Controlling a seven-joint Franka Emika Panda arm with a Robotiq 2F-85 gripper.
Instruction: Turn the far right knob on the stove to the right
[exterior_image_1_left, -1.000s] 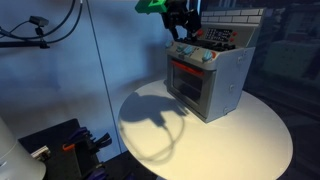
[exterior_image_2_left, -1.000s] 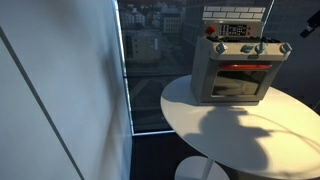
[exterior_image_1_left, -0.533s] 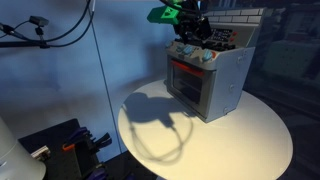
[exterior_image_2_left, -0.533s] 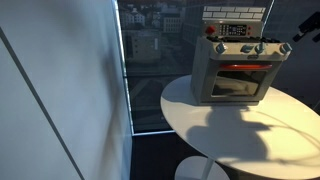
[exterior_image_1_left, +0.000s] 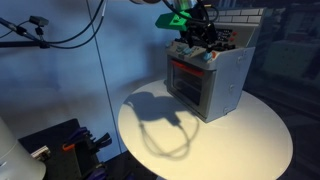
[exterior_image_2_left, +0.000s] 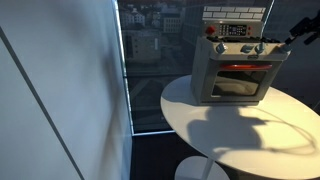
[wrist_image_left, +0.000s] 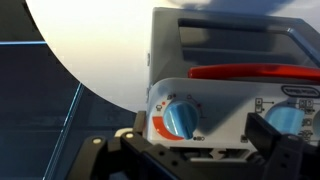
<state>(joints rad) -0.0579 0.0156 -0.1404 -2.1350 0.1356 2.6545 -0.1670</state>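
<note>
1. We see the stove (exterior_image_1_left: 228, 85) standing on a round white table (exterior_image_1_left: 240, 140)
2. It is a small grey box with a brick wall picture (exterior_image_2_left: 238, 13) at the back
3. In both exterior views the arm comes down to the top front of the stove, where the row of blue knobs is
4. There is a bright green part (exterior_image_1_left: 176, 19) on the arm, up above the stove
5. In the wrist view the stove looks upside down, so its red handle (wrist_image_left: 250, 72) sits above the knobs
6. The far right knob (wrist_image_left: 180, 118) is the last blue one, close to the corner of the stove front
7. It has an orange mark round one side
8. The gripper (wrist_image_left: 205, 147) is wide apart and holds nothing
9. One dark finger (wrist_image_left: 130, 150) is out past the corner of the stove
10. The second finger (wrist_image_left: 283, 140) covers part of the next blue knob (wrist_image_left: 290, 118)
11. So the far right knob sits in the gap between the two fingers
12. We cannot tell if a finger touches it
</note>
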